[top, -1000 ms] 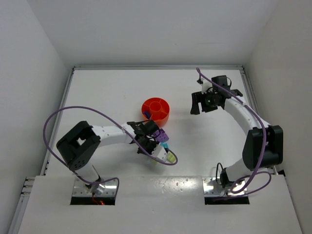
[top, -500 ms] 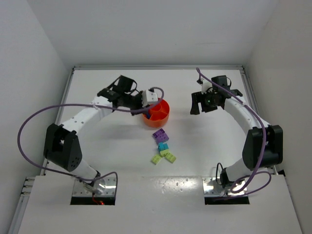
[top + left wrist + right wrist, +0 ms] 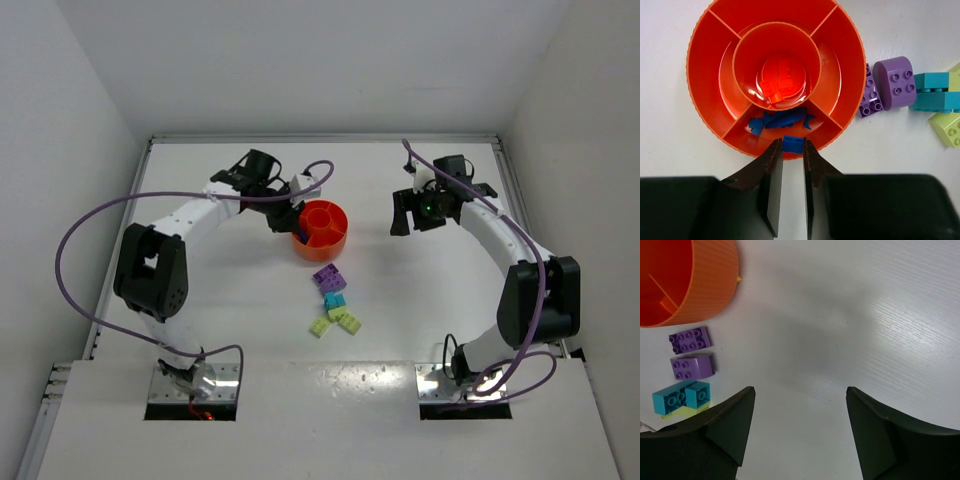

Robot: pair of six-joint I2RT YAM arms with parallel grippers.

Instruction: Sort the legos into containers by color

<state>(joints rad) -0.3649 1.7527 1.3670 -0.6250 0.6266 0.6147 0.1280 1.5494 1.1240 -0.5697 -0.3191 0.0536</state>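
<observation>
Legos (image 3: 335, 300) occupy two zones. One blue brick (image 3: 793, 144) is pinched between the nearly closed fingers of the left gripper (image 3: 792, 148), above the rim of the orange bowl (image 3: 700, 55) at 6 o'clock in the wrist view. Blue pieces (image 3: 782, 120) lie in that section, orange bricks (image 3: 779, 85) in the centre well (image 3: 776, 35). Purple bricks (image 3: 329, 277), teal bricks (image 3: 334, 299) and yellow-green bricks (image 3: 340, 321) rest on the table (image 3: 220, 290) at 5 o'clock of the bowl. The right gripper (image 3: 799, 392) stands wide open, empty, at 3 o'clock

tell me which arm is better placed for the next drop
Left. The left jaws hold a blue brick at the rim of the bowl, by the blue pieces; the right jaws stand open and empty, apart from it.
</observation>
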